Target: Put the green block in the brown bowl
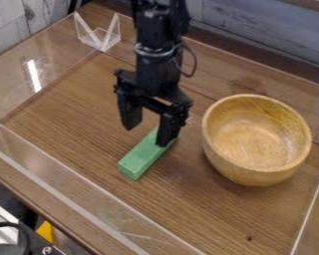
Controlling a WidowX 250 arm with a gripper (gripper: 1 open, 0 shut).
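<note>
Wooden table [69,120]: open gripper [151,123] over green block [140,159].

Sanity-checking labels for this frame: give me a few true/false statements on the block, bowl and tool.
1. The flat bright green rectangular block lies on the wooden table. True.
2. The round light-brown wooden bowl holds the block. False: the bowl is empty.
3. The tool is open above the block's upper end. True.
4. The block is lifted off the table. False: it lies flat.
</note>
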